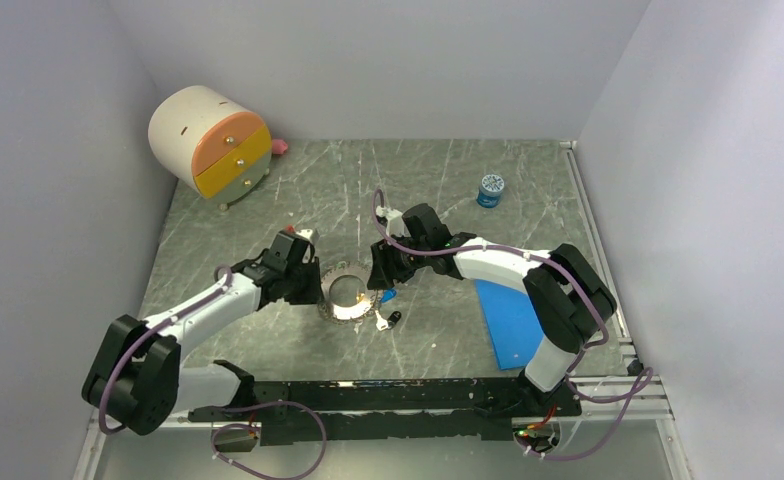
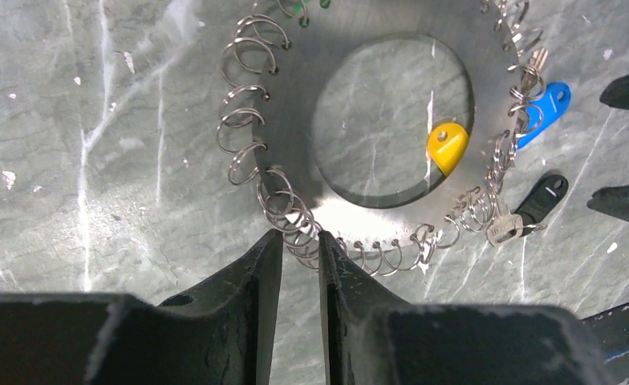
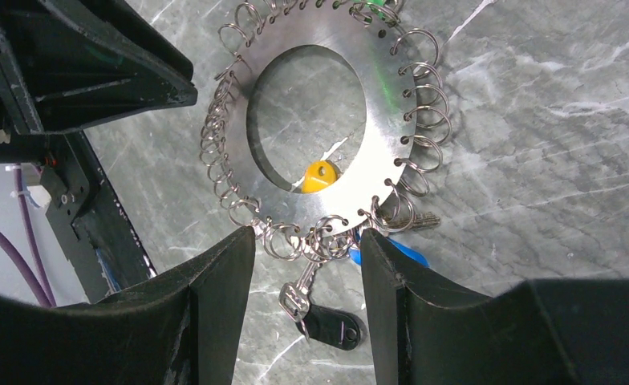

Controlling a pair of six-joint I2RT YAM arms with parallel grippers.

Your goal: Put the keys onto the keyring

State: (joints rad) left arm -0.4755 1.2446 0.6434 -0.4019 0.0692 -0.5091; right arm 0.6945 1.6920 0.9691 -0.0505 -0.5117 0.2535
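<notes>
Left wrist view first: the left jaws are slightly open at the keyring (image 2: 375, 218) — both fingers (image 2: 251, 297) are over its near rim, with a few of the small wire loops visible in the narrow gap between them. The keyring is a flat silvery disc with a round hole, lying on the table (image 1: 418, 170), and loops stand all round its edge.

On the right wrist view the right jaws are released, about half open. Their fingers (image 3: 223, 281) sit either side of a bunch of loops on the opposite rim, and I cannot tell whether either finger touches them. In that open gap lies the black key (image 3: 331, 325), its metal end up against the loops. The blue key (image 3: 391, 255) peeks out just beside the right-hand finger, at the rim. The yellow key (image 3: 321, 175) shows inside the hole, against the inner edge of the disc; whether it is hooked on I cannot tell. A green key (image 3: 383, 11) is just visible at the far rim.

From the top camera both arms meet over the keyring at mid-table, the left from one side, the right from the other. Further out — a blue sheet (image 1: 513, 320) beside the right arm, a small blue jar (image 1: 490, 189) near the far right, and a round drawer unit (image 1: 211, 140) at the far left corner
</notes>
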